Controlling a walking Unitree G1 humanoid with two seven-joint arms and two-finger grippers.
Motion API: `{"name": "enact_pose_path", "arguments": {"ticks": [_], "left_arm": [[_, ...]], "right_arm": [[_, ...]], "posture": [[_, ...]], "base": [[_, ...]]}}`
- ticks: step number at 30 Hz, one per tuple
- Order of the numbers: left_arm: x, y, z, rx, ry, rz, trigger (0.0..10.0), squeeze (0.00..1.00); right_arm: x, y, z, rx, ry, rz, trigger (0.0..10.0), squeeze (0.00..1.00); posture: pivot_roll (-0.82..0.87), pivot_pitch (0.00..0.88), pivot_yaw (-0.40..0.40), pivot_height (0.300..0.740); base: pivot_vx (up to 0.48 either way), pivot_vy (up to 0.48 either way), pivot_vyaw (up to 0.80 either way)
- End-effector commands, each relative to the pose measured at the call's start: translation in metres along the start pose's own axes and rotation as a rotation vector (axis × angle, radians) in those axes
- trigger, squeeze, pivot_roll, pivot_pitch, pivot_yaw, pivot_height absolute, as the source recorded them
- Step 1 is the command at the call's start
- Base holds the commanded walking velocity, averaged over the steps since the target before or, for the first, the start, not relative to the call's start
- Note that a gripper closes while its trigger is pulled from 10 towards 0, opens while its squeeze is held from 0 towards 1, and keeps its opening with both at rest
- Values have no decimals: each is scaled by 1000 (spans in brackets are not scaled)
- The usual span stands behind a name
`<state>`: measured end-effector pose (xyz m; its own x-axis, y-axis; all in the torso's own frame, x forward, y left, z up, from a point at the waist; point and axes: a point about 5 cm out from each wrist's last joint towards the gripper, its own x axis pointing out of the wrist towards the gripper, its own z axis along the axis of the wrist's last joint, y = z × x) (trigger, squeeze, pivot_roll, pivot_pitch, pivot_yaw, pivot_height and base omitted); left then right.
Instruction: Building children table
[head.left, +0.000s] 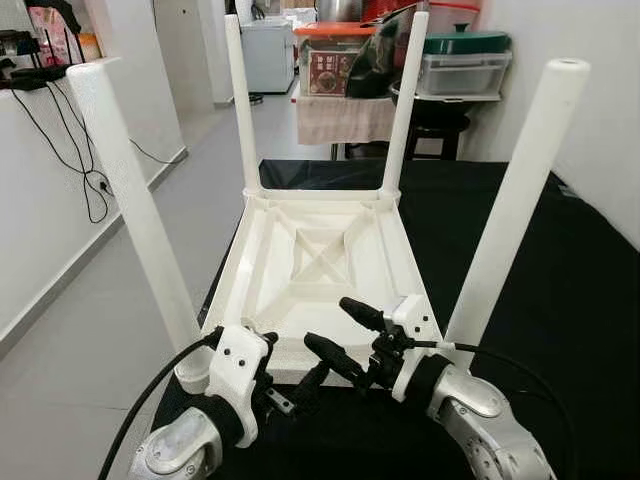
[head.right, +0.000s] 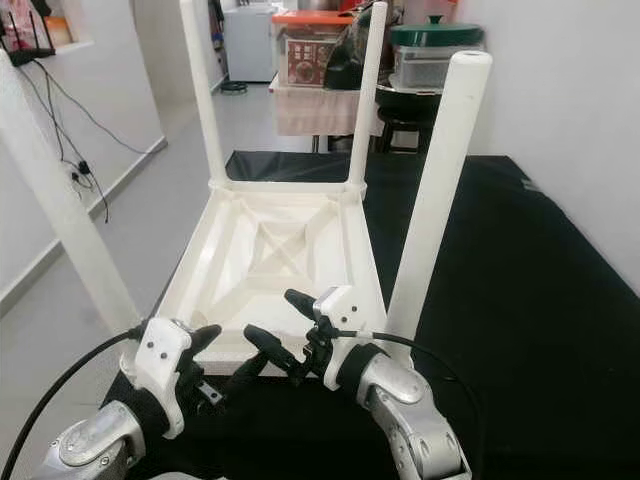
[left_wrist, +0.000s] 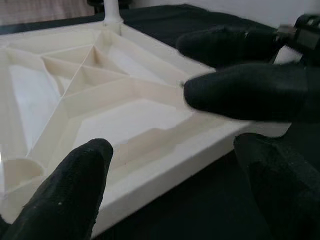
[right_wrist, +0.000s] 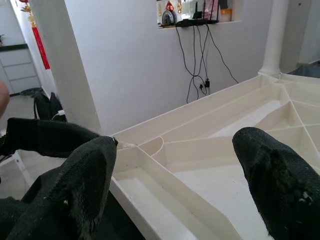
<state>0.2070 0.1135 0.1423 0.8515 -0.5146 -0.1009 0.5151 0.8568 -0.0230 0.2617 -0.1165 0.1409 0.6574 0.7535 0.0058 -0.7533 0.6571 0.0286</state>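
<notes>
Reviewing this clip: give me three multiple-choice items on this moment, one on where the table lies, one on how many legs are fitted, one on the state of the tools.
1. The upturned white table lies on:
A. a black cloth
B. bare floor
C. a wooden bench

2. Legs standing up from it:
A. two
B. three
C. four

3. The left tool and right tool are:
A. both shut on a leg
B. both open, at the near edge
C. both shut on a cable

Answers: 1 A, black fabric surrounds the frame. 2 C, a leg rises at each corner. 3 B, fingers spread, nothing held.
</notes>
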Motion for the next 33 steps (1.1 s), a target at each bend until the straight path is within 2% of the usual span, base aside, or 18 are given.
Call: {"name": "enact_pose_path", "arguments": {"ticks": [1, 4, 5, 6, 7, 8, 10, 11, 12, 16, 17, 20, 22, 24, 25, 28, 32, 33], "left_arm": [[-6, 6, -2, 7, 27, 52, 10000, 0], [-14, 10, -5, -21, 43, 111, 10000, 0], [-25, 16, -8, -82, 49, 195, 10000, 0], [-25, 16, -8, -82, 49, 195, 10000, 0], [-38, 22, -13, -124, 69, 262, 10000, 0], [-38, 22, -13, -124, 69, 262, 10000, 0], [-59, 29, -24, -143, 130, 339, 10000, 0], [-59, 29, -24, -143, 130, 339, 10000, 0], [-68, 30, -28, -137, 153, 359, 10000, 0], [-73, 30, -31, -133, 165, 370, 10000, 0], [-78, 30, -34, -140, 174, 397, 10000, 0], [-82, 31, -36, -143, 174, 425, 10000, 0], [-79, 43, -36, -139, 141, 482, 10000, 0], [-77, 48, -34, -127, 131, 494, 10000, 0], [-71, 63, -29, -94, 101, 530, 10000, 0], [-68, 71, -25, -75, 79, 545, 10000, 0], [-65, 75, -23, -59, 70, 549, 10000, 0], [-62, 81, -21, -41, 59, 557, 10000, 0]], "right_arm": [[0, 1, 1, 10, -6, 8, 10000, 0], [0, 1, 0, 14, -6, 10, 10000, 0], [0, 1, 0, 19, -4, 13, 10000, 0], [0, 1, 0, 19, -4, 13, 10000, 0], [0, 1, -1, 24, -3, 18, 10000, 0], [0, 1, -1, 24, -3, 18, 10000, 0], [0, 2, -2, 30, 0, 25, 10000, 0], [0, 2, -2, 30, 0, 25, 10000, 0], [0, 1, -2, 34, 0, 29, 10000, 0], [0, 1, -2, 36, 0, 31, 10000, 0], [0, 1, -2, 42, -1, 35, 10000, 0], [0, 1, -2, 46, -2, 39, 10000, 0], [1, 1, -1, 50, -3, 43, 10000, 0], [1, 1, -1, 51, -4, 44, 10000, 0], [1, 0, -1, 50, -5, 43, 10000, 0], [1, 0, 0, 45, -4, 41, 10000, 0], [1, 0, 0, 44, -6, 39, 10000, 0], [1, 0, 0, 42, -7, 36, 10000, 0]], "posture": [[-58, 0, 4, 740], [-58, 0, 4, 740], [-46, 0, 6, 740], [-46, 0, 6, 740], [-37, 0, 8, 740], [-37, 0, 8, 740], [-28, 0, 10, 740], [-28, 0, 10, 740], [-17, 0, 8, 740], [-17, 0, 8, 740], [-12, 0, 4, 740], [-10, 0, -6, 740], [-13, 0, -7, 740], [-13, 0, -9, 740], [-18, 0, -8, 740], [-25, 0, -2, 740], [-29, 0, -4, 740], [-32, 0, -6, 740]], "base": [[0, 0, 0], [0, 0, 0], [0, 0, 0], [0, 0, 0], [0, 0, 0], [0, 0, 0], [0, 0, 0], [0, 0, 0], [0, 0, 0], [0, 0, 0], [0, 0, 0], [0, 0, 0], [0, 0, 0], [0, 0, 0], [0, 0, 0], [0, 0, 0], [0, 0, 0], [0, 0, 0]]}}
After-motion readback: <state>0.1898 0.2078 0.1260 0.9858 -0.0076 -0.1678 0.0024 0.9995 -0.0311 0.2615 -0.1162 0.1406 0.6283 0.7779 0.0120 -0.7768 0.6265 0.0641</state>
